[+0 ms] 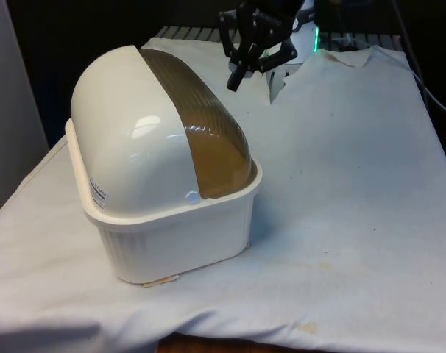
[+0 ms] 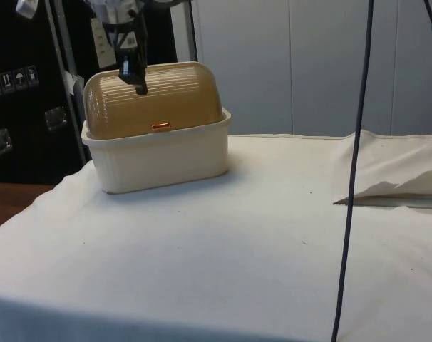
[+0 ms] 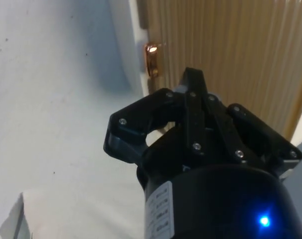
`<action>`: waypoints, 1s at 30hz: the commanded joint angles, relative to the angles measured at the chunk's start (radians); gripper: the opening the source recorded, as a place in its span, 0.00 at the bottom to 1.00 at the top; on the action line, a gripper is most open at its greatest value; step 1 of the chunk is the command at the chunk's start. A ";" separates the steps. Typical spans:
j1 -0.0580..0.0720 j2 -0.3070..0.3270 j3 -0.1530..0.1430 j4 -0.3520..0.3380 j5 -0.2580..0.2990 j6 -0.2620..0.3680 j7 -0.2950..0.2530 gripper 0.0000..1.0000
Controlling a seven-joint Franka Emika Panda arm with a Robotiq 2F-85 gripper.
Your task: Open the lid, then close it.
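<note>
Lid [image 2: 153, 100] closed; end effector [image 2: 139, 84] (fingers together, empty) above it — opening pending, must reach handle [image 2: 160, 126].

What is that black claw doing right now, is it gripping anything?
Black two-finger gripper: shut, holding nothing, hanging above the ribbed brown roll-top lid of the cream plastic bread box, which is closed.

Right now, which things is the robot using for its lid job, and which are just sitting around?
For the job:
- bread box, cream coloured
- its brown ribbed lid, down and shut
- small copper handle at the lid's lower edge
- gripper, up by the lid, above the handle

Just sitting around:
- white cloth over the table
- black cable hanging in the side view
</note>
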 commanded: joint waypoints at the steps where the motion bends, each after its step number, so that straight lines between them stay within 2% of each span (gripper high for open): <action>1: -0.001 -0.014 0.009 -0.011 0.015 -0.010 -0.013 0.00; 8: 0.001 -0.040 0.035 -0.035 0.044 -0.033 -0.007 0.00; 9: 0.003 -0.033 0.030 -0.026 0.030 -0.035 -0.001 0.00; 11: 0.001 -0.048 0.044 -0.047 0.063 -0.035 -0.009 0.00; 18: 0.000 -0.069 0.063 -0.078 0.118 -0.033 -0.013 0.00; 19: 0.003 -0.061 0.055 -0.067 0.095 -0.035 -0.002 0.00; 21: 0.000 -0.073 0.067 -0.084 0.132 -0.033 -0.015 0.00; 27: 0.000 -0.087 0.081 -0.106 0.181 -0.032 -0.022 0.00; 28: 0.003 -0.079 0.074 -0.096 0.159 -0.035 -0.011 0.00; 30: 0.000 -0.091 0.085 -0.113 0.196 -0.032 -0.024 0.00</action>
